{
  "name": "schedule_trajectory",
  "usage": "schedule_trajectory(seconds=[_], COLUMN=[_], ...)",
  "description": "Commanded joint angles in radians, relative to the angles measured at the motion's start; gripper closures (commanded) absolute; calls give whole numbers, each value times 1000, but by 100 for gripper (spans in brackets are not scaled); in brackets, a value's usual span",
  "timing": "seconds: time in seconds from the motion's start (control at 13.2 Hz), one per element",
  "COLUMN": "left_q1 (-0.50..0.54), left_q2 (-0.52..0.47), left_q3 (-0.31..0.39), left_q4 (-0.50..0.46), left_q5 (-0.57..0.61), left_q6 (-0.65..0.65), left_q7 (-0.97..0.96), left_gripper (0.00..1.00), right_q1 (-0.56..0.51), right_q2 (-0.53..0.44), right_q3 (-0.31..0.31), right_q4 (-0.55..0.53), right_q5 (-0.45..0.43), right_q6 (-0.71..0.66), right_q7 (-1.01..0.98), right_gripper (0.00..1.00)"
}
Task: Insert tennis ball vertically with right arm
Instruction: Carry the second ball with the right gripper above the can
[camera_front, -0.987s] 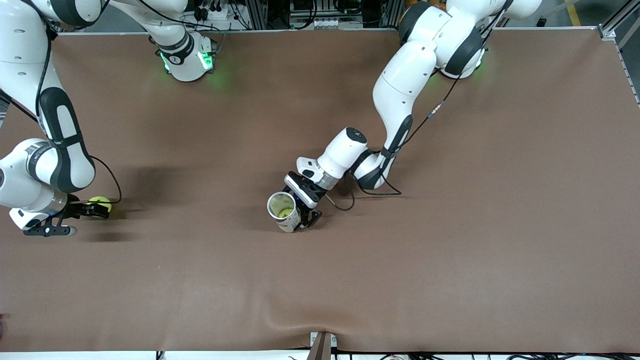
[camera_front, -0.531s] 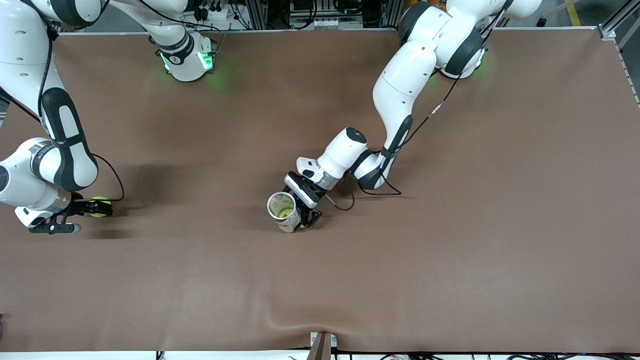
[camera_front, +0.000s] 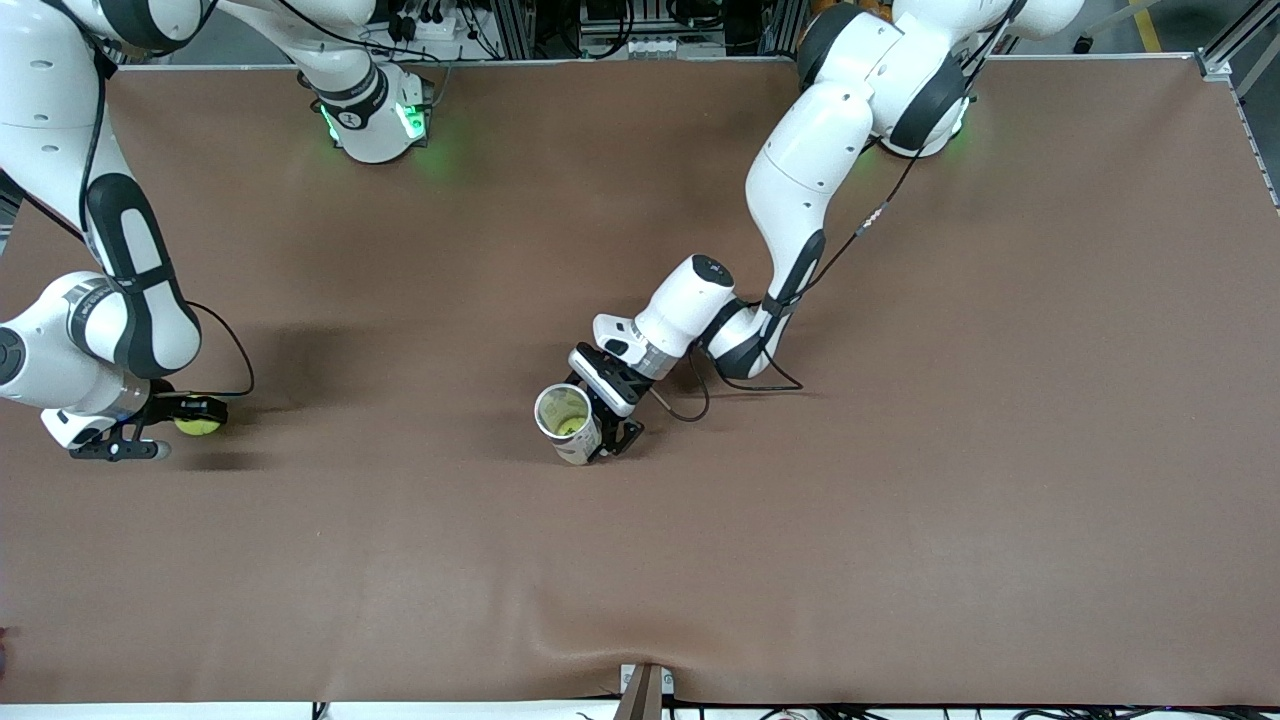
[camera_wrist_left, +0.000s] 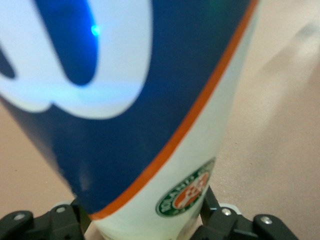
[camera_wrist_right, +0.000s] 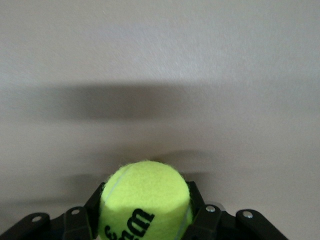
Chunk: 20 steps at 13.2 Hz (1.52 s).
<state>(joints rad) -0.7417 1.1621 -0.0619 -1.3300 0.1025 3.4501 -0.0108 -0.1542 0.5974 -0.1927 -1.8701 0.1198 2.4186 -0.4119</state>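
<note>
Two arms: both reach over the brown table (camera_front: 900, 520), each with something between its fingers
Can: white and blue tennis ball can (camera_front: 566, 425) just below centre of the front view, standing with its open mouth up and slightly tilted; something yellow-green shows inside it
Can label: in the left wrist view the can (camera_wrist_left: 150, 110) fills the frame, dark blue with an orange stripe and a round green and orange badge
Left gripper: left gripper (camera_front: 606, 420) at the middle of the front view, clamped around the can's side, one black finger (camera_wrist_left: 220, 222) showing on each flank of the can in the wrist view
Left arm: white arm coming down from its base at the upper right of the front view, elbow bent low over the table
Tennis ball: yellow-green tennis ball (camera_front: 197, 419) at the left edge of the front view, toward the right arm's end of the table, low over or on the surface, cannot tell which
Right gripper: right gripper (camera_front: 190, 413) closed on the ball; in the right wrist view its fingers (camera_wrist_right: 197, 212) press both sides of the ball (camera_wrist_right: 145, 202), black lettering facing the camera
Right arm: right arm (camera_front: 110, 300) descends along the left edge of the front view, wrist turned sideways
Spacing: ball and can are well apart
</note>
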Motion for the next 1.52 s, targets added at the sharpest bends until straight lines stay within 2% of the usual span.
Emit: schedule_trajectory(seconds=[0.0, 0.23, 0.68, 0.99, 1.14, 1.44], left_q1=[-15, -16, -15, -15, -15, -15], left_q2=[24, 24, 24, 24, 24, 24], left_q3=[13, 13, 13, 13, 13, 13], left_q4=[37, 37, 37, 37, 38, 38], left_q5=[-24, -24, -24, -24, -24, -24], left_q6=[11, 11, 11, 11, 11, 11], left_q7=[-6, -6, -6, -6, -6, -6], left_gripper=[15, 15, 15, 15, 15, 15], right_q1=[25, 91, 198, 362, 451, 617], right_q2=[-73, -135, -281, -303, -300, -275], right_q3=[6, 2, 4, 7, 10, 10], right_q4=[8, 80, 152, 294, 348, 382], right_q5=[15, 3, -9, -11, -9, -12], right_q6=[-76, -234, -439, -669, -702, -688], right_q7=[-5, 88, 181, 518, 704, 997], right_gripper=[100, 100, 100, 100, 100, 100])
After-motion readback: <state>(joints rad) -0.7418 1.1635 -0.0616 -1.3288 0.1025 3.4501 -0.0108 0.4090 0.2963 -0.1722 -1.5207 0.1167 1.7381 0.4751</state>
